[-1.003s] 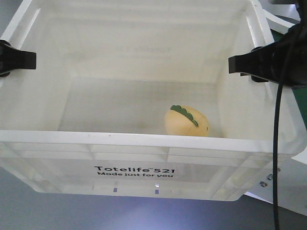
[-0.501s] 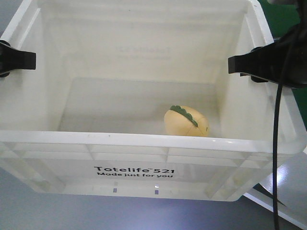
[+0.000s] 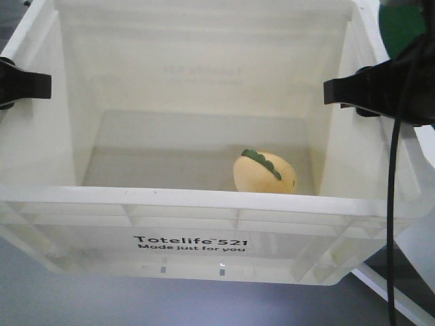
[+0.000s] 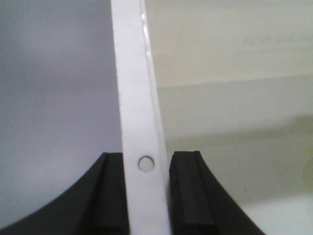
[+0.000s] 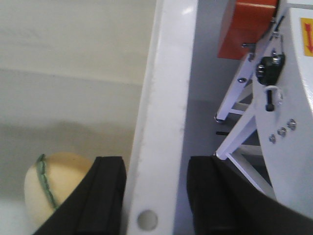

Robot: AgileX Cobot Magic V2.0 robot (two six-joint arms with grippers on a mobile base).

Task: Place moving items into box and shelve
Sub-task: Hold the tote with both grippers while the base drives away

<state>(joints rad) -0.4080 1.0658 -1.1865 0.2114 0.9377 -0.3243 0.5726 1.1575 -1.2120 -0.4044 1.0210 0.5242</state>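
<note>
Packing looks done and shelving remains: the box (image 3: pixel 204 198), smooth white plastic with a ribbed rim, holds the toy (image 3: pixel 265 173) on its floor toward 5 o'clock. The left gripper (image 4: pixel 145 161) is clenched on the 9 o'clock rim, the right gripper (image 5: pixel 155 196) on the 3 o'clock rim, flat black pads either side. The toy is a soft, rounded yellow-orange plush with a green scalloped strip.

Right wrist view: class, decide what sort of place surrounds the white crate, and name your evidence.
Probably a robotics lab or workshop, not a home: beside the crate stand a bolted white metal frame with a warning sticker, an orange block and grey floor.
</note>
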